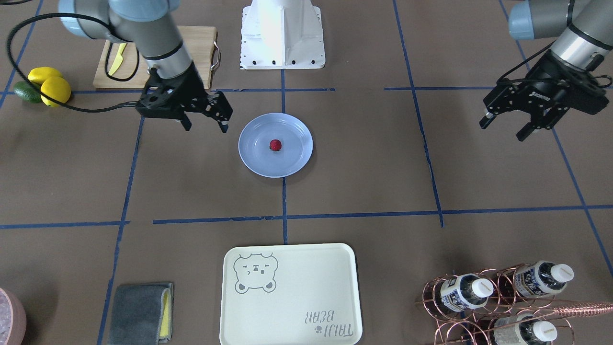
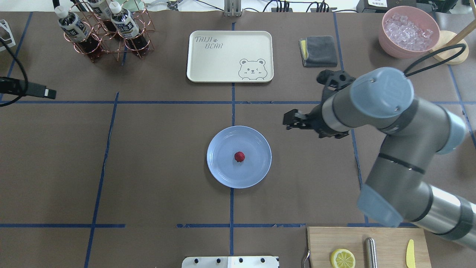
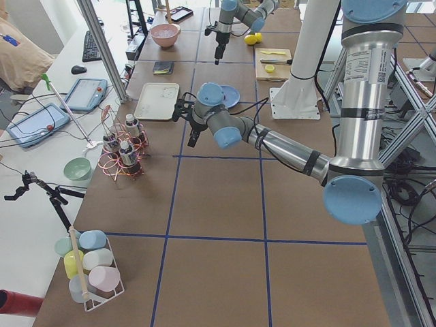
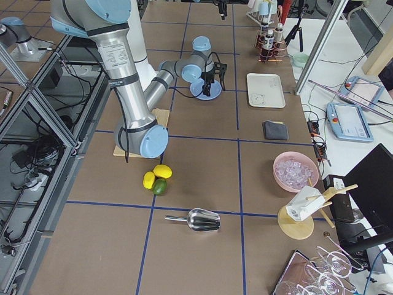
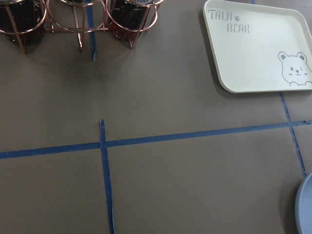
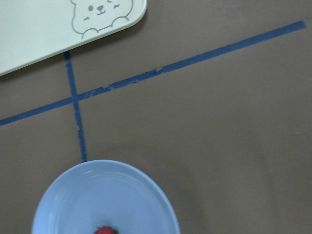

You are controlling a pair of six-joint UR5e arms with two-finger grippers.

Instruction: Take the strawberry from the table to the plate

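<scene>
The small dark-red strawberry lies near the middle of the light blue plate, which rests on the brown table. My right gripper hovers beside the plate, on the robot's right of it, open with nothing between its fingers. The right wrist view looks down on the plate, with the strawberry at the bottom edge. My left gripper hangs far off on the robot's left, open and holding nothing. The plate's rim just shows in the left wrist view.
A cream bear-printed tray lies beyond the plate. A copper rack of bottles stands far left, with a grey cloth and a pink bowl of ice far right. Near the robot's base are a cutting board, lemons and an avocado.
</scene>
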